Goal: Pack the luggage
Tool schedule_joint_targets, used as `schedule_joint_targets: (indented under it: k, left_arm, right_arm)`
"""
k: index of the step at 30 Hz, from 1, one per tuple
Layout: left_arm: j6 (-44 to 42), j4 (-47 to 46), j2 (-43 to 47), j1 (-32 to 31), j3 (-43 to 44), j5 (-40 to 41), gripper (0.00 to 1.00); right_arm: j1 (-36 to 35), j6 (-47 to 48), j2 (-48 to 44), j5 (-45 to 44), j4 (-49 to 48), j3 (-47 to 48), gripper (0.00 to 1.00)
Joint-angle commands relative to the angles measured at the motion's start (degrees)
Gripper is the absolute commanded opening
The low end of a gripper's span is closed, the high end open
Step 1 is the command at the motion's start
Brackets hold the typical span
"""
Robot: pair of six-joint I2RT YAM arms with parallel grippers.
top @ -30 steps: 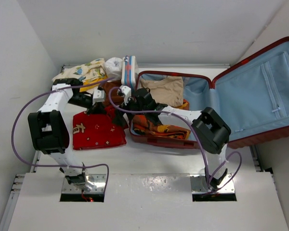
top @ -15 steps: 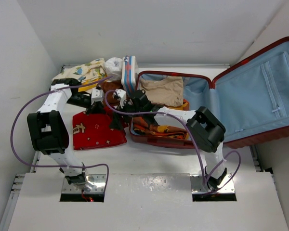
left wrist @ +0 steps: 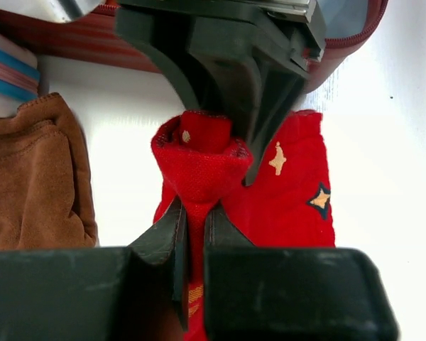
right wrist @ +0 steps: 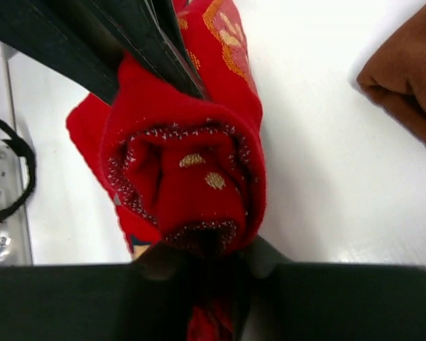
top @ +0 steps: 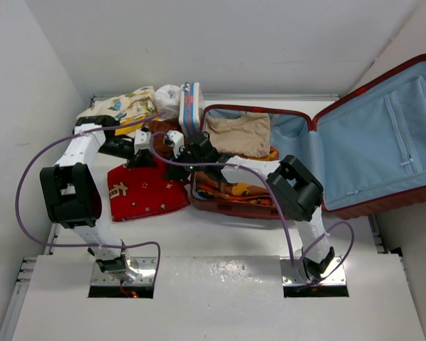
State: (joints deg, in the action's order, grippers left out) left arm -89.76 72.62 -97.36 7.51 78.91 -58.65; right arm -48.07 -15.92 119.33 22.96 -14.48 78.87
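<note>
The luggage (top: 383, 142) lies open at the right, its blue-lined lid leaning back. Its dark red shell (left wrist: 71, 42) shows along the top of the left wrist view. A red cloth (top: 142, 192) with small gold marks lies left of it on the table. My left gripper (top: 143, 158) is shut on the cloth's far edge, and the fabric (left wrist: 284, 192) is pinched between its fingers (left wrist: 195, 224). My right gripper (top: 176, 169) faces it from the luggage side and is shut on the same bunched fold (right wrist: 184, 177), which narrows into its jaws (right wrist: 206, 252).
A tan garment (top: 238, 133) and an orange patterned cloth (top: 227, 186) lie inside the luggage. A brown cloth (top: 163, 131), a striped pouch (top: 189, 105), a white bag (top: 169, 94) and a cream patterned cloth (top: 121, 106) crowd the back left.
My right arm moved down a little beside the red cloth, and its jaws closed on the fold. The left gripper kept its hold and place.
</note>
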Motion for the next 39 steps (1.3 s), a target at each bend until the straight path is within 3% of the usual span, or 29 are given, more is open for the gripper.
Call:
schedule_joint_targets:
  k: [1,2,6,8,11,12,17,22,27,39]
  left_arm:
    - [-1.3,0.8,3.1,0.5,1.9,-5.7,0.02]
    - [0.1,0.8,3.1,0.5,1.9,-5.7,0.02]
    - [9.2,-7.8,4.3,1.5,0.6,-6.2,0.6]
    - [18.9,-13.9,7.2,2.9,-1.3,-6.7,0.76]
    - [29.2,-27.0,11.7,3.7,-3.3,-6.2,0.81]
    - [31.9,-29.2,12.5,4.2,-3.3,-6.2,1.0]
    - [46.5,-36.9,14.9,4.7,-3.3,-4.8,1.0]
    - [56.2,-45.7,16.9,4.7,-4.6,-0.3,1.0]
    - [61.2,-49.1,17.5,4.7,-4.6,5.4,1.0]
    - [73.8,-50.7,15.1,4.1,-3.2,23.4,1.0]
  right_arm:
    - [0.6,1.7,-3.5,1.4,-1.7,0.4,0.0]
    - [0.6,1.7,-3.5,1.6,-1.6,0.1,0.0]
    - [1.6,-1.3,-8.7,4.3,-1.1,-0.4,0.0]
    - [2.2,-5.2,-10.6,4.5,1.0,0.5,0.0]
    - [4.2,-9.8,-14.6,5.7,5.4,1.1,0.0]
    - [4.9,-10.5,-16.0,5.7,6.3,1.0,0.0]
    - [9.7,-18.9,-19.9,7.1,17.1,-0.7,0.0]
    - [17.4,-20.6,-23.1,6.0,25.5,-6.6,0.0]
    - [23.4,-13.4,-25.5,3.5,32.7,-12.0,0.0]
    - [30.9,0.9,-30.8,-1.8,39.2,-21.0,0.0]
